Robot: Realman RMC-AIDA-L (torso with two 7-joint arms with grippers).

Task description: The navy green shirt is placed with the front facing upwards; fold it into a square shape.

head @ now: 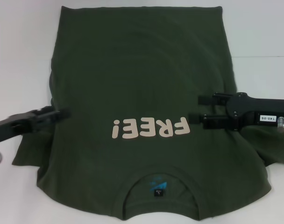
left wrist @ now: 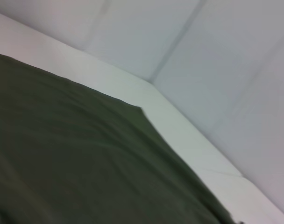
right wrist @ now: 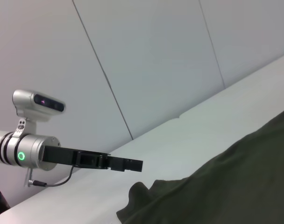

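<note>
i see the olive green shirt (head: 137, 93) flat on the white table (head: 20, 56), collar at 6 o'clock. right gripper (head: 198, 111) at 3 o'clock, fingers spread wide over the shirt; left gripper (head: 58, 114) at 9 o'clock, opening i cannot tell.

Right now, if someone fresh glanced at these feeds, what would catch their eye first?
The large dark olive-green cotton T-shirt spread face up across the white table, its cream "FREE!" lettering upside down in the head view, collar nearest the robot. Next, the two black grippers over its sides: the left gripper at the shirt's left edge, the right gripper, fingers apart, beside the lettering.
</note>
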